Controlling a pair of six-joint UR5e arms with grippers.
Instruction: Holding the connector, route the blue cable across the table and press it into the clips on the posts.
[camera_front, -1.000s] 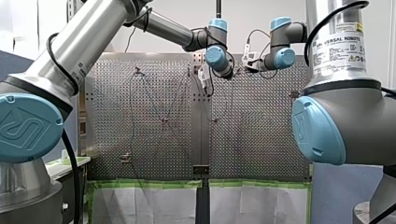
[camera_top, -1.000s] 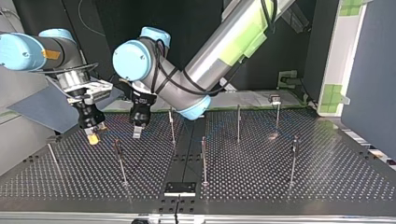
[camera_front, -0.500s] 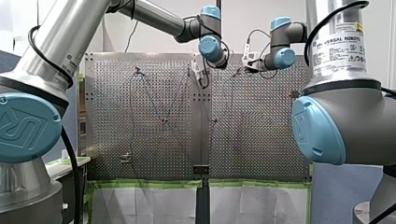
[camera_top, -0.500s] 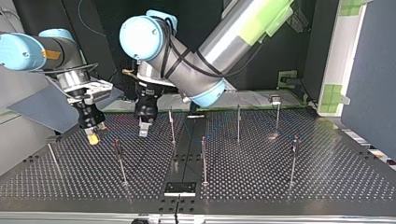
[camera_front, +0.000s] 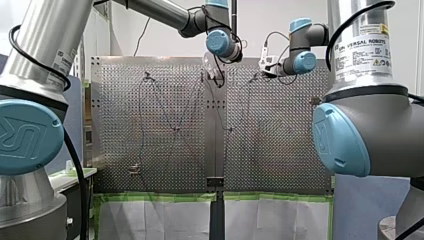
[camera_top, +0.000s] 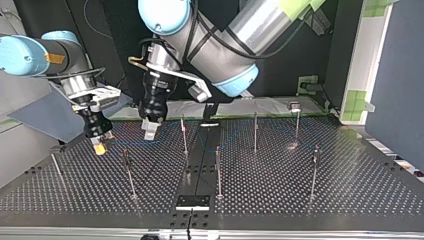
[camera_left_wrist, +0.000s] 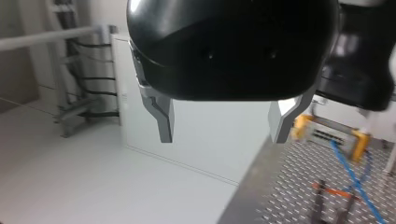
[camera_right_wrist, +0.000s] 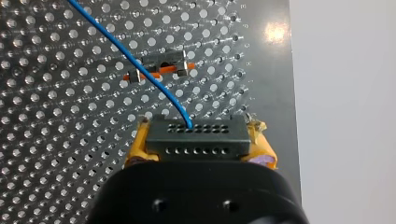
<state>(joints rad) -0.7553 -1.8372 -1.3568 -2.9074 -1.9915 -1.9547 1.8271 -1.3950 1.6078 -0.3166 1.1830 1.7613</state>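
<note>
Several thin posts (camera_top: 184, 136) stand on the perforated table (camera_top: 310, 200); in the top view you see one just beside my left gripper (camera_top: 150, 132), whose metal fingers (camera_left_wrist: 164, 119) are spread around nothing; my right gripper (camera_right_wrist: 198, 150) clamps the black connector (camera_right_wrist: 196, 134) in yellow pads over the table at that view's left, long axis across the fingers; the blue cable (camera_right_wrist: 140, 65) runs ahead from its face, over a clip (camera_right_wrist: 161, 67); my right arm's label (camera_front: 362, 50) reads "UNIVERSAL ROBOTS".

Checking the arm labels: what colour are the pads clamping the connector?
Yellow pads on my right gripper, shut on the black connector; clearest in the right wrist view.
</note>
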